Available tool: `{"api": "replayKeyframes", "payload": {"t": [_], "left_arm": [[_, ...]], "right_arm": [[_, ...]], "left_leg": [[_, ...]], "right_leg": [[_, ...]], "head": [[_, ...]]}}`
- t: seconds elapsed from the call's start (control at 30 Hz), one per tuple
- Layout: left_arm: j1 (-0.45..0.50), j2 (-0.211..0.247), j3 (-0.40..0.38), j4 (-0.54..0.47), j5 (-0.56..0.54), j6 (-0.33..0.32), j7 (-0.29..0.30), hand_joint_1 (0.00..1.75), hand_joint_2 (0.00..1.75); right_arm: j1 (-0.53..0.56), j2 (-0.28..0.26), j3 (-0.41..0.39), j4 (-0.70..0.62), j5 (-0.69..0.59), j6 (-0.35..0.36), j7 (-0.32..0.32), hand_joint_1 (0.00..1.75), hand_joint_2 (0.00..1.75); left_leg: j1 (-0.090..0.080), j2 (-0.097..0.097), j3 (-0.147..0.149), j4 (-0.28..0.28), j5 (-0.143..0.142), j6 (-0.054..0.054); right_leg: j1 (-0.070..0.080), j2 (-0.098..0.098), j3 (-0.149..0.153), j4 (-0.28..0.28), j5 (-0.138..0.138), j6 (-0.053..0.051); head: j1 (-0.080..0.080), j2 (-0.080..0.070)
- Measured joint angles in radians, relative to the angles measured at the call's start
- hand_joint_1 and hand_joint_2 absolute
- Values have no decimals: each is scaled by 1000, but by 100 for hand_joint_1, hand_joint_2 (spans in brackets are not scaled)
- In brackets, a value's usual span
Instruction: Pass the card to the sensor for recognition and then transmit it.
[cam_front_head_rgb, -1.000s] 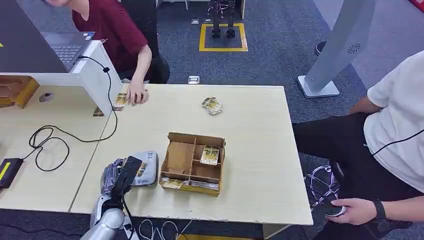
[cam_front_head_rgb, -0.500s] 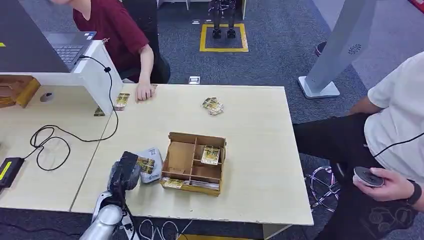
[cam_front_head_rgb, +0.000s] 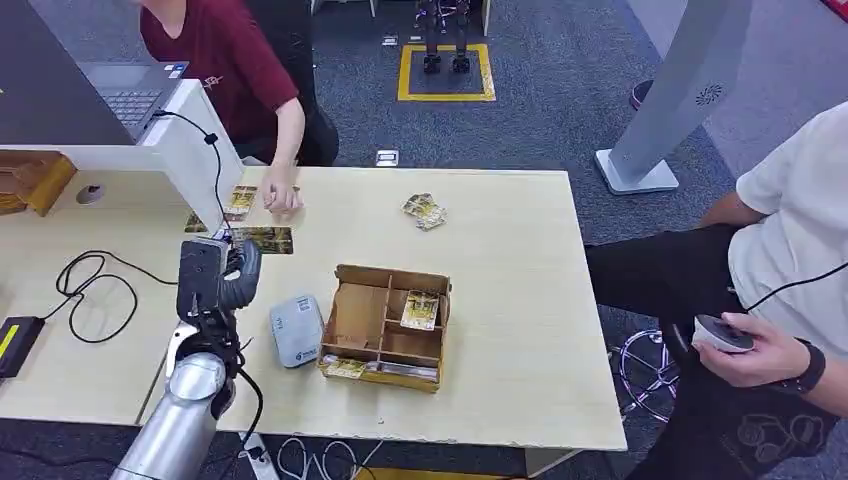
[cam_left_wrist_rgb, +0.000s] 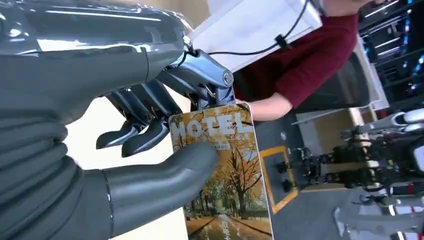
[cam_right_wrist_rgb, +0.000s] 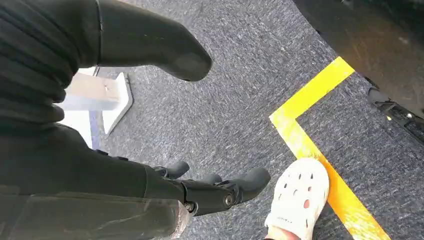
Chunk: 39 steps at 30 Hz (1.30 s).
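Above the tabletop (cam_front_head_rgb: 500, 240), past the sensor (cam_front_head_rgb: 296, 331), the left hand (cam_front_head_rgb: 215, 275) pinches the card (cam_left_wrist_rgb: 222, 165) toward a person's hand (cam_front_head_rgb: 282, 198), so handover seems underway, needing release; the right hand (cam_right_wrist_rgb: 200, 192) hangs loosely open.

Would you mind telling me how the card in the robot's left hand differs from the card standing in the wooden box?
The held card is up off the table, pinched by the left hand; the boxed card leans in a compartment of the wooden box, untouched. The held card lies nearly flat, out towards the person's hand; the boxed card stands tilted. Both share yellow autumn artwork.
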Motion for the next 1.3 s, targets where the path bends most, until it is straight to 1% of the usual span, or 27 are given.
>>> {"api": "replayKeyframes", "payload": {"t": [0.1,0.27,0.37,0.67,0.9,0.93,1.07,1.13,1.3], "left_arm": [[-15,1,-2,0,-11,30,-13,175,175],[-36,4,-4,2,-50,59,-31,175,175],[-51,5,-4,11,-83,77,-51,175,175],[-71,5,-6,29,-127,89,-72,175,175],[-71,5,-8,35,-139,90,-79,175,175],[-71,5,-8,35,-140,90,-82,0,175],[-69,6,-8,35,-144,89,-93,0,175],[-69,7,-8,35,-138,83,-90,0,175],[-68,11,-13,35,-137,39,-38,0,175]], "right_arm": [[-2,0,2,0,2,0,0,0,175],[-4,0,11,0,4,4,0,0,175],[-6,0,19,0,10,6,0,0,175],[-9,0,27,0,18,13,2,0,175],[-9,0,27,0,18,14,3,0,175],[-10,0,27,0,18,14,3,0,0],[-10,0,27,0,18,14,3,0,0],[-9,0,27,0,17,13,3,0,0],[-9,0,27,0,13,10,3,0,0]], "left_leg": [[0,0,0,0,0,0],[0,0,-1,0,0,0],[0,0,-1,0,0,0],[0,1,-1,0,0,0],[0,1,-2,0,0,0],[0,1,-2,0,0,0],[0,0,-2,0,0,0],[0,0,-2,0,0,0],[0,0,-2,0,0,0]], "right_leg": [[0,0,0,0,0,0],[0,0,-1,0,0,0],[0,0,-1,0,0,0],[0,1,-2,0,0,0],[0,1,-2,0,0,0],[0,1,-2,0,0,0],[0,1,-2,0,0,0],[0,1,-2,0,0,0],[0,1,-3,0,0,0]], "head": [[0,0],[0,0],[0,0],[0,0],[0,0],[0,0],[0,0],[0,0],[0,0]]}}
